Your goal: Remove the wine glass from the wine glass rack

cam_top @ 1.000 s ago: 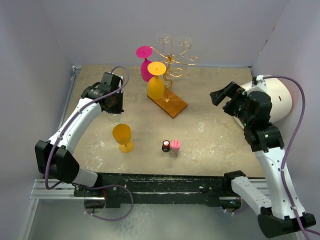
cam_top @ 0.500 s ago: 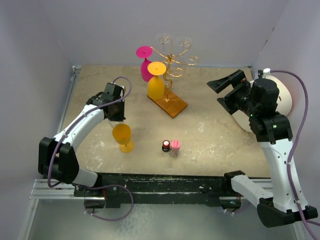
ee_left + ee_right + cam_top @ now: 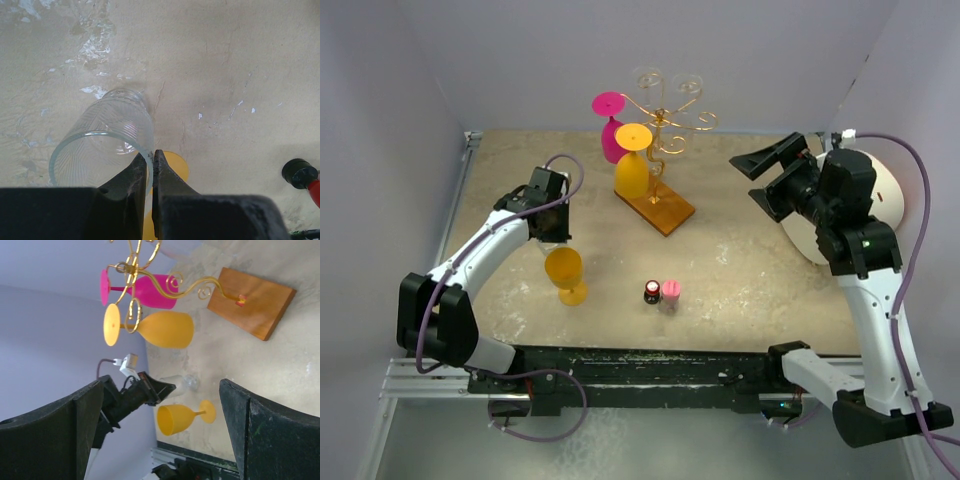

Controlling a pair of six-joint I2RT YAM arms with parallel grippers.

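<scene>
Two robot arms work a mottled beige table walled in pale panels. The right arm is raised above the table's right side, in front of a white rounded object. The right gripper points toward the rack, its black fingers spread wide with nothing between them. The left arm reaches across the left half of the table. At the far centre stands the wine glass rack, a gold wire stand with scrolled arms on a brown wooden base. Two glasses hang from it bowl-down: a pink wine glass on the rack's left side and a yellow wine glass just beside it, nearer the base. A second yellow glass stands upright on the table well in front of the rack, on the left. Just behind it, the left gripper is pinched on the rim of a clear ribbed glass, which is tilted (whether it touches the table cannot be told). Near the table's front centre stand two small bottles side by side, one red-capped and one pink-capped.
</scene>
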